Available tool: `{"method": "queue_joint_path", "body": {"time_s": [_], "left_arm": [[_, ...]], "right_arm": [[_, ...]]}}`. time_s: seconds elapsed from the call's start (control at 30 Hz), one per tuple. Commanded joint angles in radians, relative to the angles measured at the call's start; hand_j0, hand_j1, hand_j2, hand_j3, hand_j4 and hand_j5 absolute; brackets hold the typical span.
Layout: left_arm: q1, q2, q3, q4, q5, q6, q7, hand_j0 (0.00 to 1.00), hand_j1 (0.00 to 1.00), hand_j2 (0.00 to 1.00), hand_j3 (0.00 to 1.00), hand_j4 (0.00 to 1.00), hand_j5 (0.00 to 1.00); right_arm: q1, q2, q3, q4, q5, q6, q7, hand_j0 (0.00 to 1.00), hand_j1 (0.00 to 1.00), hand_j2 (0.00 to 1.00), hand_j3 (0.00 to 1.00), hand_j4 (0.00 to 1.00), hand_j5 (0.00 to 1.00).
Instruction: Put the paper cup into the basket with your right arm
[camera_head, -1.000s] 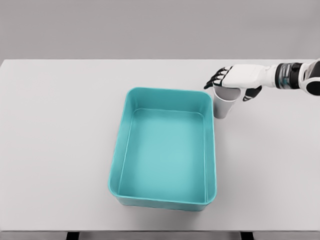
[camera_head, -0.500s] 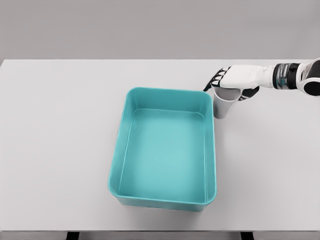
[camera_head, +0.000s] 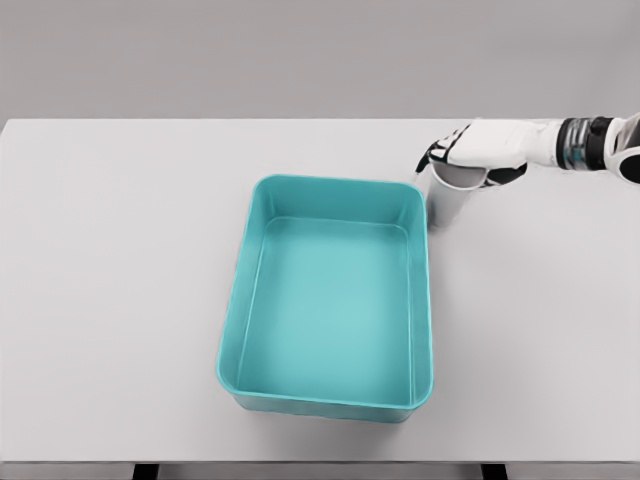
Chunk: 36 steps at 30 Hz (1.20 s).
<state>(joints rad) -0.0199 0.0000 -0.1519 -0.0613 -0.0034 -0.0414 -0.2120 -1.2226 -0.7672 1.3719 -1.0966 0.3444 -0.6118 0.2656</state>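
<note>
I see my right hand (camera_head: 478, 155) clamped on the paper cup's (camera_head: 449, 203) rim; the teal basket (camera_head: 255, 232) sits below-left of it.

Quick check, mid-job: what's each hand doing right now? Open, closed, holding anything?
Right hand: fingers shut on the paper cup at its rim, beside the basket.
Left hand: not in view.
</note>
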Motion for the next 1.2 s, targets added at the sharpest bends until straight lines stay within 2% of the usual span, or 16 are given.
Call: {"method": "queue_joint_path", "body": {"time_s": [0.0,0.43,0.7,0.9,1.17], "left_arm": [[0.000,0.000,0.000,0.000,0.000,0.000,-0.001,1.00,1.00,1.00,1.00,1.00,1.00],[0.000,0.000,0.000,0.000,0.000,0.000,0.000,1.00,1.00,1.00,1.00,1.00,1.00],[0.000,0.000,0.000,0.000,0.000,0.000,0.000,1.00,1.00,1.00,1.00,1.00,1.00],[0.000,0.000,0.000,0.000,0.000,0.000,-0.001,1.00,1.00,1.00,1.00,1.00,1.00],[0.000,0.000,0.000,0.000,0.000,0.000,-0.001,1.00,1.00,1.00,1.00,1.00,1.00]], "right_arm": [[-0.003,-0.012,-0.002,0.000,-0.007,0.001,0.003,0.59,0.59,0.59,0.59,0.59,0.59],[-0.124,-0.038,-0.008,0.003,-0.010,0.001,0.006,0.60,0.60,0.60,0.60,0.60,0.60],[-0.138,-0.020,-0.028,0.001,-0.011,0.001,0.003,0.60,0.60,0.60,0.60,0.60,0.60],[-0.138,0.019,-0.045,0.007,-0.011,0.001,0.003,0.62,0.62,0.62,0.62,0.62,0.62],[-0.160,0.106,-0.047,0.007,-0.013,0.001,0.003,0.63,0.63,0.63,0.63,0.63,0.63]]}}
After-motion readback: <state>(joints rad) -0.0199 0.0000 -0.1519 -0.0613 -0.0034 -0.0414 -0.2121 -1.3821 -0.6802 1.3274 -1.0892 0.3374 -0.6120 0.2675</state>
